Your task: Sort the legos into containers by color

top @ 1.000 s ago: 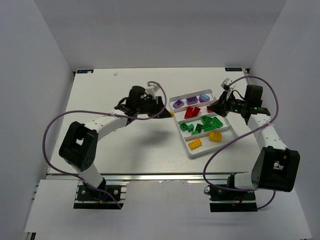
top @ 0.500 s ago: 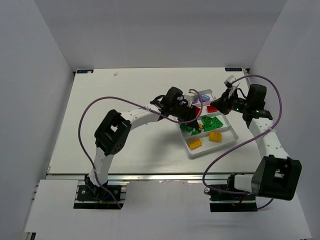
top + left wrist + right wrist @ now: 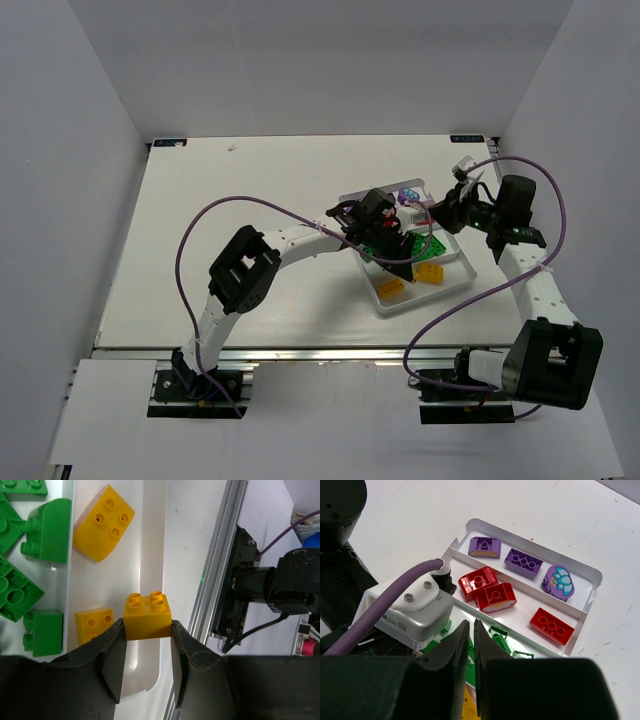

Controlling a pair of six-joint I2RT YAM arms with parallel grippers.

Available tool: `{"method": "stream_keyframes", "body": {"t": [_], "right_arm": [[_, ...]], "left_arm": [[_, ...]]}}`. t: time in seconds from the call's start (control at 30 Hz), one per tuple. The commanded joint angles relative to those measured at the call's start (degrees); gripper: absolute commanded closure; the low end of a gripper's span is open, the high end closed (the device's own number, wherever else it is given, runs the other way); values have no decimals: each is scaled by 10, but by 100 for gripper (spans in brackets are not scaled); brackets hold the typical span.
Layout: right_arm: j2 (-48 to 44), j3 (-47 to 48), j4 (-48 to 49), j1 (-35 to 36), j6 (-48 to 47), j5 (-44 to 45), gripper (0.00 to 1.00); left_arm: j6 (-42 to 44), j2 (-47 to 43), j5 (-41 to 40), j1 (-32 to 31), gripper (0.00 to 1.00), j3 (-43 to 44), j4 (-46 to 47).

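The left gripper point(image 3: 148, 642) clamps a yellow brick point(image 3: 147, 616) over the tray's point(image 3: 594, 574) edge lane. Two more yellow bricks point(image 3: 103, 523) lie there, one partly hidden behind the gripper. The right gripper point(image 3: 471, 645), nearly closed and empty, hangs above the tray. From overhead the left arm point(image 3: 300, 235) covers most green bricks point(image 3: 47, 530).

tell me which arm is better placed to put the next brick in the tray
Left. The left hand is shut on a yellow brick over the compartment where other yellow bricks lie, so it likely only needs to release. The right hand holds nothing.
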Motion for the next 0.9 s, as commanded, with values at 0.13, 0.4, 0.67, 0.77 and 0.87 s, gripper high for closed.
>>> {"method": "stream_keyframes", "body": {"t": [0.13, 0.4, 0.67, 0.77, 0.87], "right_arm": [[-21, -8, 20, -7, 9, 0, 85], [-31, -12, 20, -11, 10, -1, 83], [-39, -8, 10, -14, 7, 3, 80], [-38, -1, 0, -15, 3, 4, 74], [-33, 10, -19, -15, 2, 0, 59]], "left_arm": [[11, 6, -48, -4, 51, 26, -24], [6, 1, -68, -4, 39, 37, -29], [3, -34, -99, -1, 39, 20, -25], [-8, -74, -129, 10, 39, -23, -16], [-18, -139, -176, 25, 39, -90, 10]]}}
